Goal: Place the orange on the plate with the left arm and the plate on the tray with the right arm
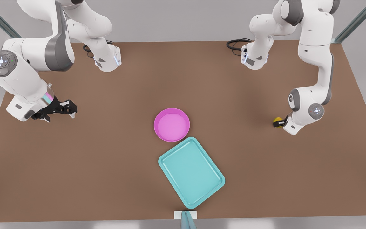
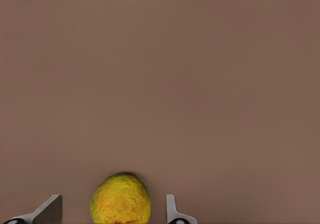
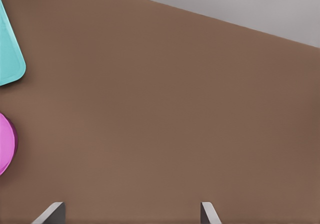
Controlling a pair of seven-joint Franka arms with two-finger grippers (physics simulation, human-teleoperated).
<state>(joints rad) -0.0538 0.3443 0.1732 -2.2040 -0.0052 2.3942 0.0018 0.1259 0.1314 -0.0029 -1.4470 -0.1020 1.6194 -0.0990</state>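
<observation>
Simulated robot test cell: bare brown bench (image 1: pixel 106 165), plain grey walls (image 1: pixel 176 19), two white arms bolted at the far edge, cables trailing behind.

The left gripper (image 1: pixel 280 122) sits low at the front view's right, jaws apart; its arm bends steeply down. The right gripper (image 1: pixel 71 108) hovers at the front view's left, jaws spread.

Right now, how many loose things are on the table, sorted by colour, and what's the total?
Pink: 1, the plate
Turquoise: 1, the tray
Yellow-orange: 1, the orange, between the left gripper's open fingers
Total: 3
</observation>
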